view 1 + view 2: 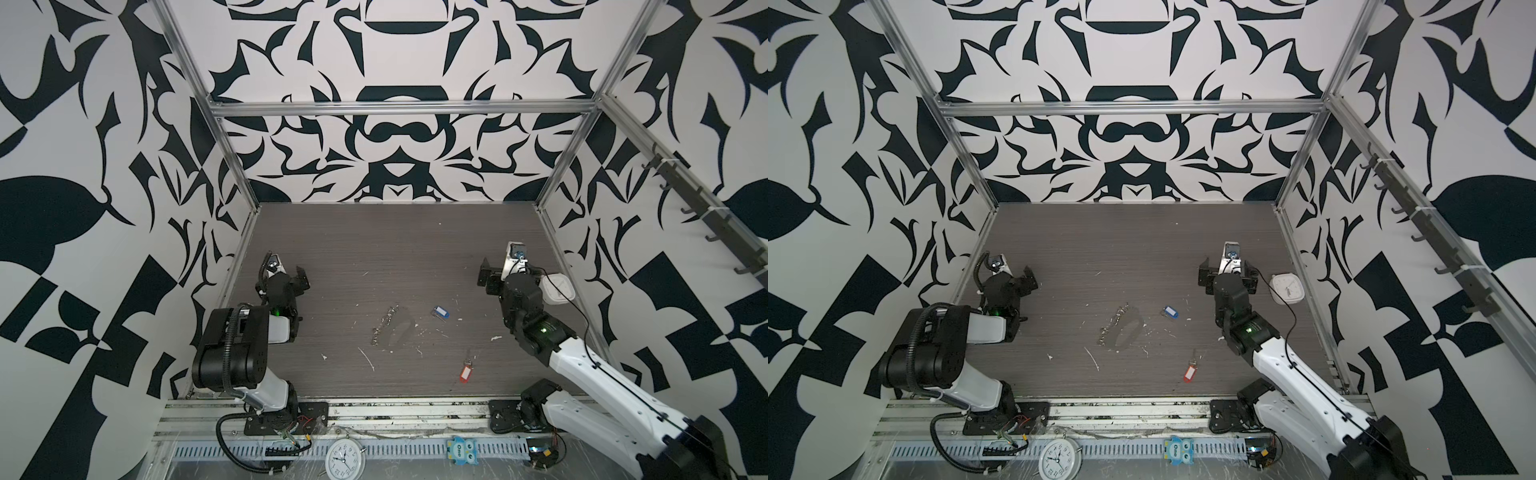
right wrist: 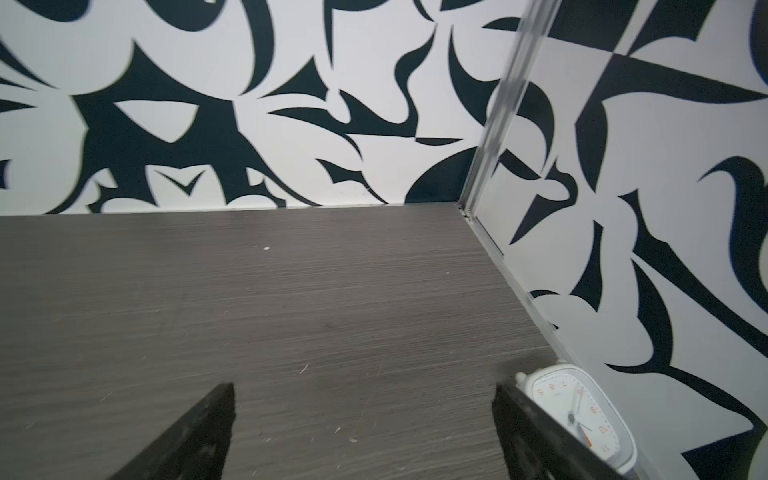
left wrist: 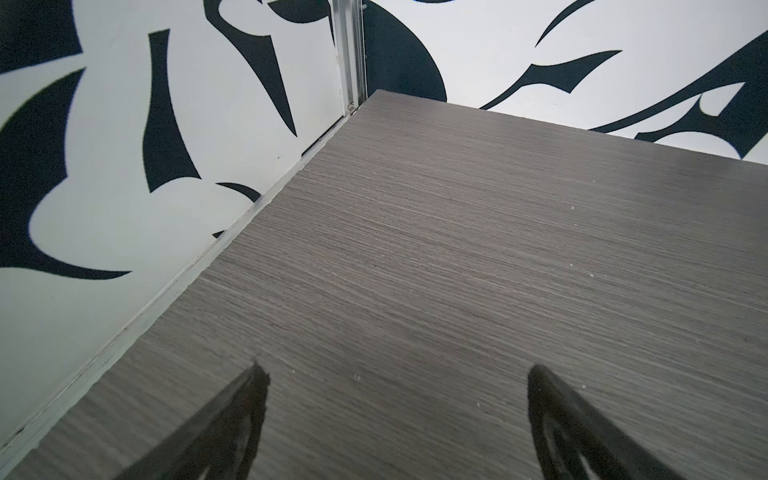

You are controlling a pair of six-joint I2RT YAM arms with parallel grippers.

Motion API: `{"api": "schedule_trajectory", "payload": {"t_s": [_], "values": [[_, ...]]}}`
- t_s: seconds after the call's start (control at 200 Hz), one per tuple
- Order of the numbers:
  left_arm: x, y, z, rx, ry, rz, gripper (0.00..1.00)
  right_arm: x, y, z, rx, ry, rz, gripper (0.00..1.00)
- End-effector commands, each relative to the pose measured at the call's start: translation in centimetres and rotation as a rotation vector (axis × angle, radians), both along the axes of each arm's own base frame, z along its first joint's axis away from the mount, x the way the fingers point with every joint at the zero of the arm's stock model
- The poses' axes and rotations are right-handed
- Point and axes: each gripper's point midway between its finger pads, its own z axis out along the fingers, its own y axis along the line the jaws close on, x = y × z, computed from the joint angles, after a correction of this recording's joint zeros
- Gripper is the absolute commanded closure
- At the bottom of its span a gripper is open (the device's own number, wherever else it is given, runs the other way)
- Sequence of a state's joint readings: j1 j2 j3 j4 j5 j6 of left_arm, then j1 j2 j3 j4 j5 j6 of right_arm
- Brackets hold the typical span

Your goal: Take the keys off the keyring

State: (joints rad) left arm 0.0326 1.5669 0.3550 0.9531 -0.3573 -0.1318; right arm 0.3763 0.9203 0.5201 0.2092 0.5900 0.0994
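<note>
Nearest the lens, a round clock (image 1: pixel 345 459) is seen on the front rail. On the grey table (image 1: pixel 374 249), the red key (image 1: pixel 466 371) is laid lengthwise front to back, with its metal end pointed rearward. The blue key (image 1: pixel 441 312) is slanted mid-table. The keyring (image 1: pixel 384 325), a silvery chain, is stretched diagonally, apart from both. Both arms are posed at the sides, with the left tool (image 3: pixel 397 374) and right tool (image 2: pixel 363 390) spread wide and nothing gripped.
</note>
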Motion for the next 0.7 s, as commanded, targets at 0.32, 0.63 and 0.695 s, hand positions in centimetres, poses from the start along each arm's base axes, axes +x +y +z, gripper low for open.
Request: {"api": "schedule_trajectory", "payload": {"t_s": [0.32,0.63,0.695], "values": [[0.1,-0.1,0.7,-0.011,-0.036,-0.002,0.0,3.7,-5.7,-9.9,0.022,0.134,-0.027,0.01],[0.1,-0.1,0.6,-0.01,-0.035,-0.001,0.0,5.0,-4.6,-13.5,0.068,0.052,0.042,0.0],[0.1,-0.1,0.7,-0.01,-0.035,-0.001,0.0,5.0,-4.7,-14.1,0.073,0.115,0.034,0.0]]}}
